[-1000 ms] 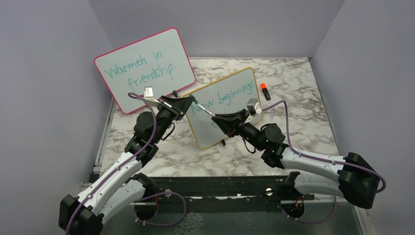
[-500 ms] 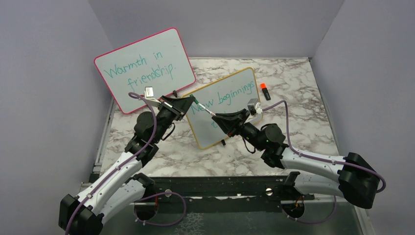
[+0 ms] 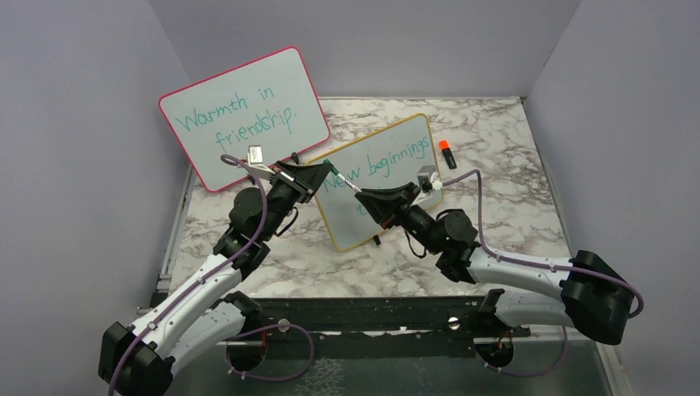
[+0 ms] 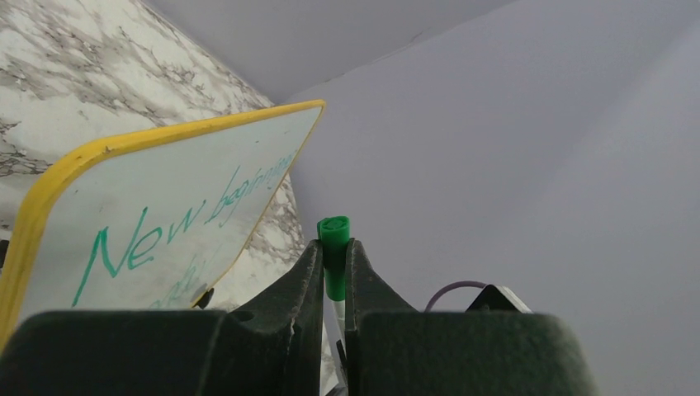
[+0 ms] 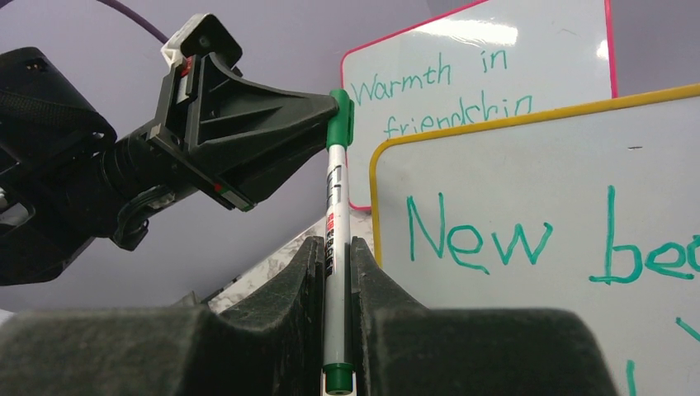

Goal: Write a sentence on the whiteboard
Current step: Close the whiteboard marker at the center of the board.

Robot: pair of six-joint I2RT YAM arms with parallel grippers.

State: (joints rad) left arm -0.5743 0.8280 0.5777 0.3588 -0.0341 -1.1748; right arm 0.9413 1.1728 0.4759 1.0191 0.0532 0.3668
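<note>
The whiteboard (image 3: 355, 231) with the yellow-orange frame stands tilted at the table's middle. The sentence (image 3: 380, 169) reads "New beginnings" in teal; its lower line is mostly hidden behind my right gripper. A white marker (image 3: 342, 182) with a green cap spans between both grippers in front of the board. My left gripper (image 3: 324, 170) is shut on the green cap (image 4: 334, 243). My right gripper (image 3: 361, 196) is shut on the marker's barrel (image 5: 336, 214). The right wrist view shows the cap (image 5: 338, 115) seated on the barrel, the left gripper (image 5: 326, 111) and the whiteboard (image 5: 512, 165).
A larger pink-framed whiteboard (image 3: 248, 115) reading "Warmth in friendship" leans at the back left. A black marker with an orange cap (image 3: 446, 153) lies on the marble table right of the yellow board. Grey walls close in on three sides.
My right arm has shifted a little to the left, and my left wrist has edged slightly right. Both grippers keep their hold on the marker, which stays almost in place.
</note>
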